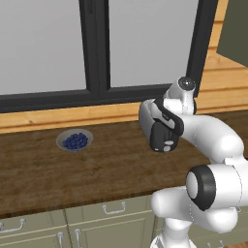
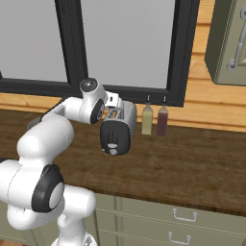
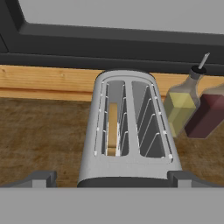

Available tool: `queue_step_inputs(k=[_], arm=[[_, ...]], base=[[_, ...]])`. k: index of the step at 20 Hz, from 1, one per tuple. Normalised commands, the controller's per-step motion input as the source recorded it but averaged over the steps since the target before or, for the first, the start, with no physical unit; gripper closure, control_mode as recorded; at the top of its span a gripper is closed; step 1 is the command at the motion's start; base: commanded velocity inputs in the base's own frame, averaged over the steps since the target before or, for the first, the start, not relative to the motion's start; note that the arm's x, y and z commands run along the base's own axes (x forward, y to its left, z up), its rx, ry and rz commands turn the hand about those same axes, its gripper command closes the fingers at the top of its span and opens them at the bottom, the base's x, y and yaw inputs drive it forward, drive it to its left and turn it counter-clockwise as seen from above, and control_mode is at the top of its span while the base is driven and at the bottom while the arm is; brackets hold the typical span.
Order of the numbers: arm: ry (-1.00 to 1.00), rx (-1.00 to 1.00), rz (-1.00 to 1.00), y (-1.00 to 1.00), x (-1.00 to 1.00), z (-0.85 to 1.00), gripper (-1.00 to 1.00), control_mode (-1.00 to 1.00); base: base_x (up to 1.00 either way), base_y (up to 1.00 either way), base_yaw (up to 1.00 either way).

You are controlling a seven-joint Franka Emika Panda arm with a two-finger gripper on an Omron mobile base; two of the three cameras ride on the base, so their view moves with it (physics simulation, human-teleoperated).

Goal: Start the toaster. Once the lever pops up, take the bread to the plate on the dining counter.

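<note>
The silver-white toaster (image 3: 131, 162) stands on the dark wood worktop (image 1: 97, 169), lengthwise toward the window. Its left slot holds the tan bread (image 3: 112, 127), sunk low and on edge; the right slot is bare. My gripper (image 3: 113, 179) hovers above the toaster's near end, open wide, one fingertip (image 3: 41, 178) on each side and nothing between them. From the right base view the toaster (image 2: 122, 117) shows its black end face with a small pale lever (image 2: 112, 144). My wrist hangs just above the toaster (image 1: 147, 115). The plate and the dining counter are out of view.
An olive bottle (image 2: 147, 120) and a dark red bottle (image 2: 162, 121) stand right of the toaster against the wooden ledge. A grey bowl of blueberries (image 1: 75, 140) sits far left on the worktop. A wall cabinet (image 2: 230, 43) hangs at the upper right.
</note>
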Motion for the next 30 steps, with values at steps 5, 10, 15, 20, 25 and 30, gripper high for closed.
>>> queue_step_inputs(k=[5, 10, 15, 20, 25, 30], arm=[[0.00, 0.00, 0.00, 0.00, 0.00, 0.00, -1.00, -1.00], [0.00, 0.00, 0.00, 0.00, 0.00, 0.00, -1.00, -1.00], [0.00, 0.00, 0.00, 0.00, 0.00, 0.00, -1.00, -1.00], [0.00, 0.00, 0.00, 0.00, 0.00, 0.00, -1.00, -1.00], [0.00, 0.00, 0.00, 0.00, 0.00, 0.00, -1.00, -1.00], [0.00, 0.00, 0.00, 0.00, 0.00, 0.00, -1.00, -1.00]], base=[[0.00, 0.00, 0.00], [0.00, 0.00, 0.00], [0.00, 0.00, 0.00], [0.00, 0.00, 0.00], [0.00, 0.00, 0.00], [0.00, 0.00, 0.00]])
